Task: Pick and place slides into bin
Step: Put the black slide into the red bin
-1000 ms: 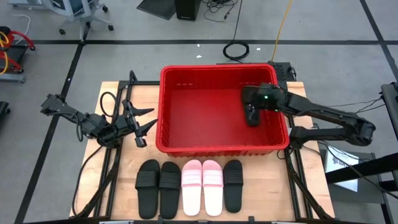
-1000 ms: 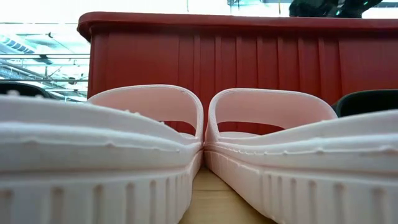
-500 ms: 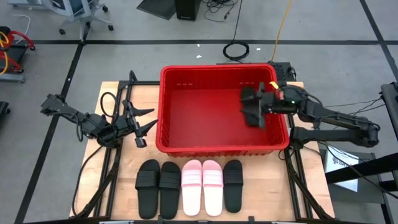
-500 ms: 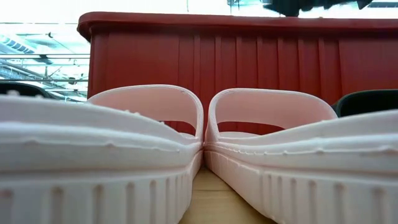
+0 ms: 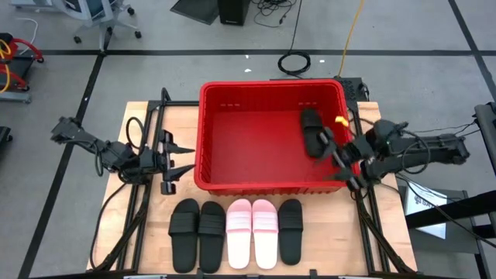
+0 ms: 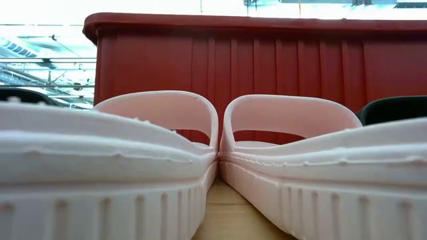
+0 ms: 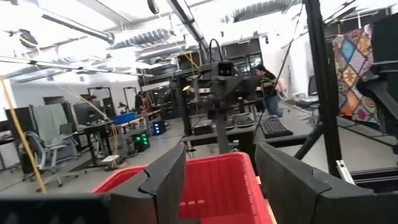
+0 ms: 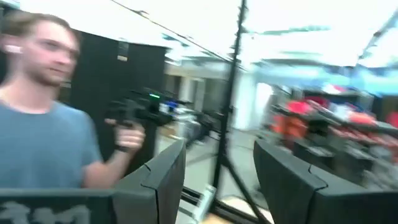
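Note:
The red bin stands mid-table, and its ribbed near wall fills the low view. One black slide lies inside the bin by its right wall. My right gripper is open and empty over the bin's near right corner; its wrist view shows the wide gap. My left gripper is open and empty just left of the bin, which shows between its fingers. Two black slides, two pink slides and one black slide lie soles down in a row on the table before the bin.
The pink slides fill the low view close up, with a black slide at the right. Bare wood shows left of the bin. A person holding a device stands beyond the table in the right wrist view.
My right gripper has let go of the black slide inside the bin and drawn back toward the table's right and near edges, out to the bin's near right corner. The slide now lies in the bin by the right wall.

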`<state>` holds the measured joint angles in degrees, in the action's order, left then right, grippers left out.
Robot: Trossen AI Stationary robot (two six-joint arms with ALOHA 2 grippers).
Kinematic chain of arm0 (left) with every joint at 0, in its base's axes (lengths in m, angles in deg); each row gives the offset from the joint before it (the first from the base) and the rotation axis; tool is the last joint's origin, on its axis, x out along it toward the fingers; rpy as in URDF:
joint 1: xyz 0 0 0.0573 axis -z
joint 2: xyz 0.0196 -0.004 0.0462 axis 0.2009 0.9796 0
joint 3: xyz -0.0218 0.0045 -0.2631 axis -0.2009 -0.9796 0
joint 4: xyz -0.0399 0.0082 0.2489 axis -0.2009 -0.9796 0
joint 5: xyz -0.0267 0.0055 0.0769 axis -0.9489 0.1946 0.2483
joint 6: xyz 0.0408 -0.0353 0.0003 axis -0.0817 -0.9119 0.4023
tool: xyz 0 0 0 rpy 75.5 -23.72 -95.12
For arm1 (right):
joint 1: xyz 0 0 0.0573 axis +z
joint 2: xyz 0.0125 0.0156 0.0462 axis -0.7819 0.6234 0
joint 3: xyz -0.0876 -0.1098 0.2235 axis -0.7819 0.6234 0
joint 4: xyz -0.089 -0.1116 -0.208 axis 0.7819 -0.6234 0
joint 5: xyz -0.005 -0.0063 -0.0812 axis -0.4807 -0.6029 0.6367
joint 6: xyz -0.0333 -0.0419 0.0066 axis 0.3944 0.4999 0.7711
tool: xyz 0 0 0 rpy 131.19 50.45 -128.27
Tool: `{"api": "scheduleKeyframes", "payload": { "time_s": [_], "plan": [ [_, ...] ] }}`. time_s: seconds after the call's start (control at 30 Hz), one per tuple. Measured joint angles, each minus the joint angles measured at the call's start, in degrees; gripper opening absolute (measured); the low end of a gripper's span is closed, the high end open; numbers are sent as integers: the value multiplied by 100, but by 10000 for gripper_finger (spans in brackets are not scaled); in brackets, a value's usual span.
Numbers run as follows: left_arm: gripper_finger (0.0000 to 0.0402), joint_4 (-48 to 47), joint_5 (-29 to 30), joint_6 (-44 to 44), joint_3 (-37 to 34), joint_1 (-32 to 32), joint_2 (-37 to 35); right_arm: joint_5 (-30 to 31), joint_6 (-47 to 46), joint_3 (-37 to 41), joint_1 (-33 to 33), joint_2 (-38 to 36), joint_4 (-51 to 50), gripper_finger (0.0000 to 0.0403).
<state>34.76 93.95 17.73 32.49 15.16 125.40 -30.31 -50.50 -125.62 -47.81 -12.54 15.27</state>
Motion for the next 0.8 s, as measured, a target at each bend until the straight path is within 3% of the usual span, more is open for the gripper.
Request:
{"api": "scheduleKeyframes", "payload": {
  "time_s": [0.17,0.43,0.5,0.67,0.8],
  "plan": [
    [202,-86,-8,-240,0,184,0,120,428,1,1096,522,257,183],
    [202,-151,-65,-474,0,607,2,1250,1290,1,2660,1501,670,183],
    [202,-91,-257,-555,0,685,2,1769,1495,1,3012,1711,825,183],
    [202,-44,-975,-664,0,835,2,3727,1876,-24,3811,1935,982,183],
    [202,-4,-1061,-715,0,920,68,4867,1797,-213,4313,2069,578,183]
  ]
}}
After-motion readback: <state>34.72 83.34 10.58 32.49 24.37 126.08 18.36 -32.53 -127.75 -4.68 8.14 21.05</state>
